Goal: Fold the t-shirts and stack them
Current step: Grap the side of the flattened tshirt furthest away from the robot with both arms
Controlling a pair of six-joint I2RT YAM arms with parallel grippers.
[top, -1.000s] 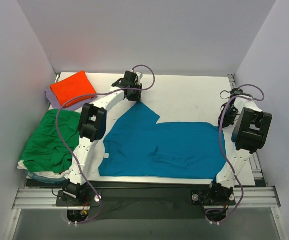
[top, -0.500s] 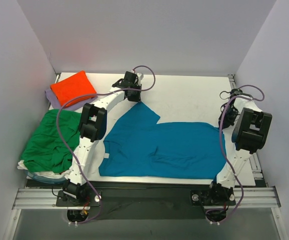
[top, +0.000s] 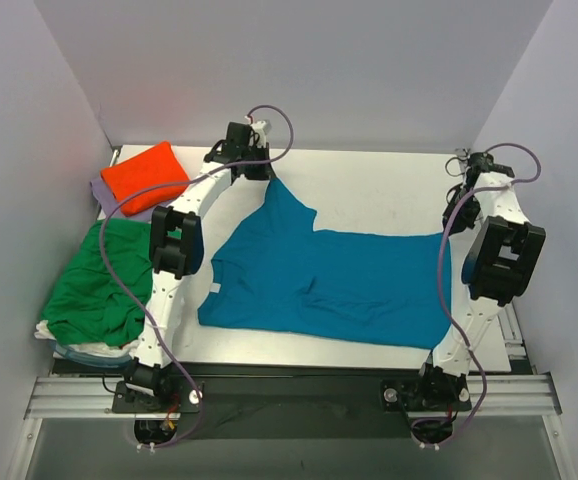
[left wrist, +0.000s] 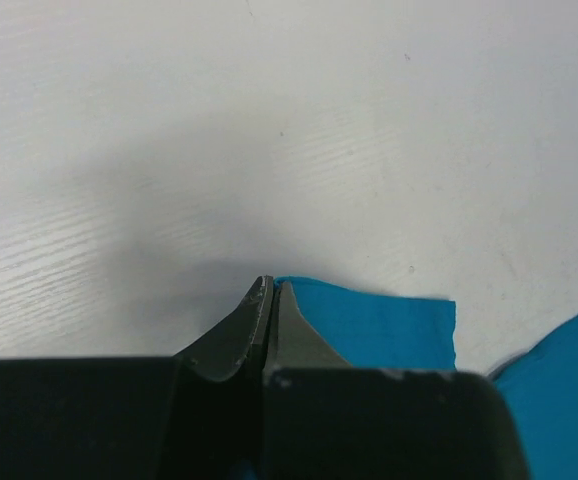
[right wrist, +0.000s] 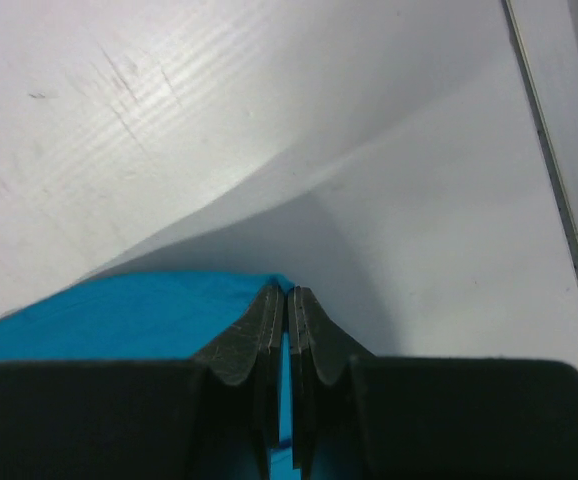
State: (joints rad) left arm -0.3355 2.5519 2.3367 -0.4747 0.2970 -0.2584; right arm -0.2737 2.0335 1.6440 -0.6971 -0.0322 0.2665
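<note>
The teal-blue t-shirt (top: 319,280) lies spread across the white table (top: 389,195). My left gripper (top: 265,174) is shut on its far left corner, and the left wrist view shows the cloth (left wrist: 379,325) pinched at my closed tips (left wrist: 272,283). At the far right corner my right gripper (top: 455,220) is shut, with teal cloth (right wrist: 149,310) caught between its tips (right wrist: 289,290). The shirt is pulled taut between the two grips. A folded orange t-shirt (top: 147,172) rests on a lavender one (top: 104,197) at the back left.
A crumpled green t-shirt (top: 94,285) lies on a white one (top: 64,338) at the left edge. Grey walls close in the table on three sides. A metal rail (top: 289,395) runs along the near edge, by the arm bases.
My left gripper has shut on the shirt's corner and pulled it back. The right gripper has drawn its corner towards the back too, so the shirt's near right edge has slid away from the front.
</note>
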